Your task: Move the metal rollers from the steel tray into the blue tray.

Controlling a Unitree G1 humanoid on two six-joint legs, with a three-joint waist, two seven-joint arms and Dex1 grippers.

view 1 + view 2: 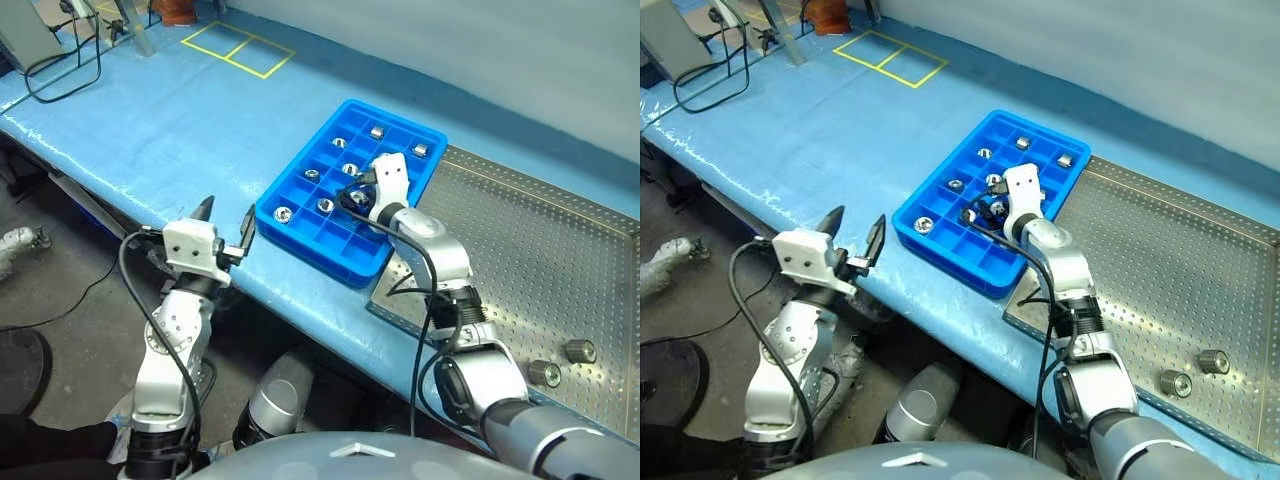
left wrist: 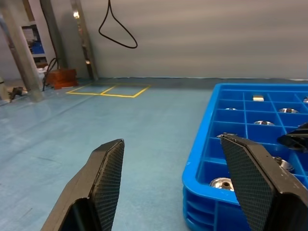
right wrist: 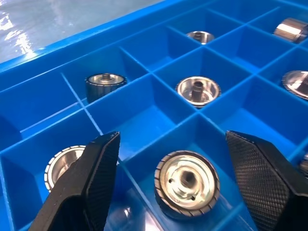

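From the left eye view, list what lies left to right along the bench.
Left tool → blue tray → right tool over the tray → steel tray → two metal rollers near its front edge.

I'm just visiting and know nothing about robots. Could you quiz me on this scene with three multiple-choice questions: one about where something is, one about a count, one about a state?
1. Where does the right tool hang?
A. over the blue tray
B. over the yellow floor marking
C. beside the black cable

2. How many metal rollers lie on the steel tray?
A. none
B. two
C. five

3. How do the left tool's fingers stand?
A. shut on a roller
B. shut, empty
C. apart, empty

Answers:
1 A: the head views show it above the tray's compartments.
2 B: two rollers sit near the tray's near edge.
3 C: its wrist view shows a bare gap between both fingers.
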